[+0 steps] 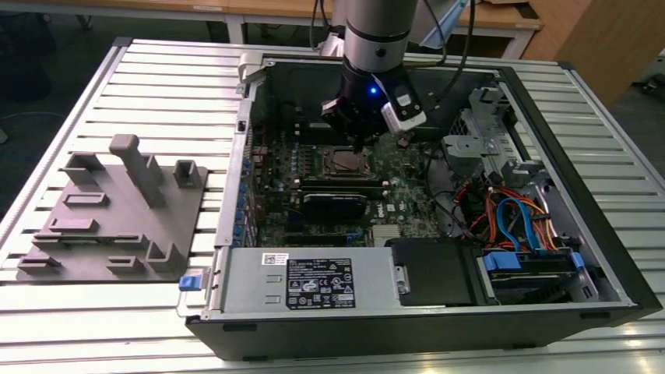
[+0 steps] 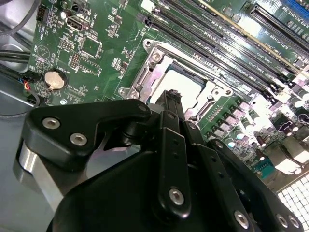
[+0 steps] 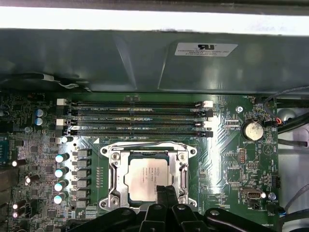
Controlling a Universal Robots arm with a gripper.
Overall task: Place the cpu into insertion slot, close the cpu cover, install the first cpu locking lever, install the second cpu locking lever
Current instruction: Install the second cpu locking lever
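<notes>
Already found the small flat square silvery cpu seated in the dark metal-rimmed insertion slot, framed by the thin silvery windowed cpu cover. Judged light, stiff, fragile underneath; best gripped by opposite edges. Saw the black gripper clenched, empty, at that slot's edge.

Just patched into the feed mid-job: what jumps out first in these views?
The gripper hangs right at the edge of the insertion slot in the open computer case. The cpu already lies inside it, its silvery top showing through the cpu cover, which lies flat around it. On the exterior view's left, a grey fixture block sits on the slatted table.
</notes>
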